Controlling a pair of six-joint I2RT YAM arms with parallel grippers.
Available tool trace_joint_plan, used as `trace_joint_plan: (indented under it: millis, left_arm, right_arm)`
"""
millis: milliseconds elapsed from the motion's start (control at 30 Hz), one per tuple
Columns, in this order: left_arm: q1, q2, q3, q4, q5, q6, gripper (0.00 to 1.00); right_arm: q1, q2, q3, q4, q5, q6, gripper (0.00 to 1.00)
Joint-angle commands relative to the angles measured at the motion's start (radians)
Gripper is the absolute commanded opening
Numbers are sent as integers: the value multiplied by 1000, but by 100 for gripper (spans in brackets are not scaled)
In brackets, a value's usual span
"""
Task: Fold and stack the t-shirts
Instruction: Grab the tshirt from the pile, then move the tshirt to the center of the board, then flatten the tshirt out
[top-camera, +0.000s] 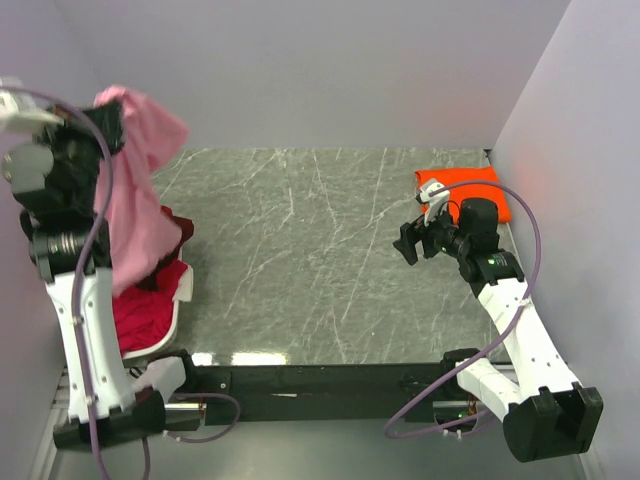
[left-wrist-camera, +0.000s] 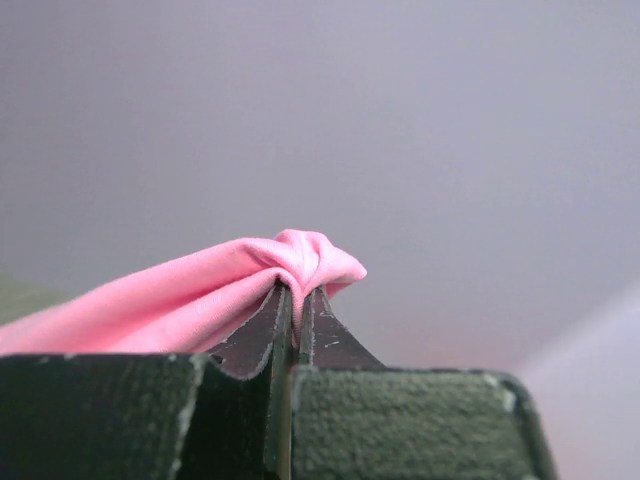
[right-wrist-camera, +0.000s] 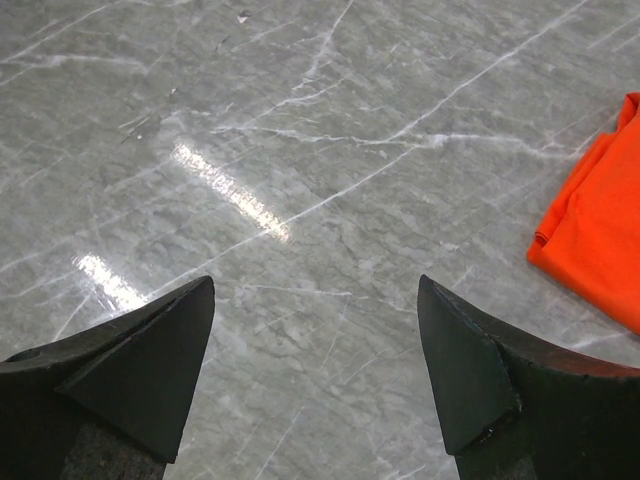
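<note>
My left gripper (top-camera: 105, 112) is raised high at the far left, shut on a bunched fold of the light pink t-shirt (top-camera: 135, 205), which hangs down from it. In the left wrist view the jaws pinch the pink cloth (left-wrist-camera: 200, 295) at the fingertips of the gripper (left-wrist-camera: 296, 292). Under the hanging shirt lies a pile with a dark maroon t-shirt (top-camera: 180, 228), a magenta-red one (top-camera: 145, 312) and a cream edge (top-camera: 182, 292). A folded bright orange t-shirt (top-camera: 462, 190) lies at the back right, also in the right wrist view (right-wrist-camera: 600, 230). My right gripper (top-camera: 412, 243) (right-wrist-camera: 315, 285) hovers open beside it, holding nothing.
The grey marble table (top-camera: 300, 250) stretches between the pile and the orange shirt. Pale walls (top-camera: 330, 70) close in at the back and both sides. A black rail (top-camera: 320, 380) with the arm bases runs along the near edge.
</note>
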Motion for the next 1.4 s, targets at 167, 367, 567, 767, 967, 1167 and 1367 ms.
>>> trace_joint_plan:
  millis: [167,367,567,767,967,1167,1367]
  left_arm:
    - [-118,185,352,378,513,-225,0]
    - [-340,202,317,416,499,-234,0]
    - [-483,233,158,413,481,-214,0]
    - [-551,301,-175,491,432,-209,0]
    - [-561,550,-272,299,370,-53,49]
    - [-577,454,-143,41,101,276,77]
    - [-627,343,-186,-174,284,576,76]
  right_arm:
    - [6,-42,15,19,23,-5,88]
    - [6,-45,16,21,40,-10,88]
    - [1,-54,13,27,66,-18,89]
    - [-36,-62,12,25,80,-27,89]
    - [-63,-56,10,13,42,-41,89]
    - [-56,25,30,-201,-291,-290,91]
    - [16,104,-8,-473,-484,-792,91]
